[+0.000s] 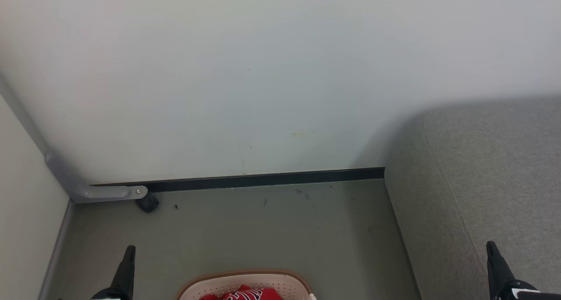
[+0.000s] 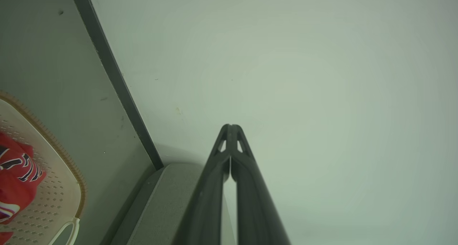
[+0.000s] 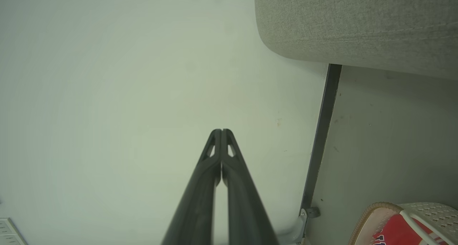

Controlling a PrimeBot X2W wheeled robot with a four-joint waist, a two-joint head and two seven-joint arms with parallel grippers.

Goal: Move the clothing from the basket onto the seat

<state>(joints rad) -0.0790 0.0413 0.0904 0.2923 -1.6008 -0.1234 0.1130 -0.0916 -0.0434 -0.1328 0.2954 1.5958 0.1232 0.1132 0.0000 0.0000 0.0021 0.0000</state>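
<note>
**Head view.** The left gripper (image 1: 129, 252) sits low left and the right gripper (image 1: 491, 248) low right, both raised and carrying nothing. The basket (image 1: 247, 274) stands on the floor (image 1: 271, 230) between them at the bottom edge, with the clothing (image 1: 245, 294) heaped red inside it. The seat (image 1: 495, 168) is to the right, near the basket but apart from it.

Step judged: the first reach into the basket. To do it well:
- Part the fingers before descending.
- Come down over the middle of the heap.
- Pinch a thick fold, not an edge.
- Lift clear of the rim before swinging right.

**Left wrist view.** The fingers are pressed together at the tips with nothing between them. The basket and clothing lie at the view's left edge.

**Right wrist view.** These fingers are also together and empty. The basket is at the lower right, the seat at the upper right.

**Writing.** There are black-and-white block letters on the red fabric, folded and cut off by the frame, so not readable. No brand or label is legible.
</note>
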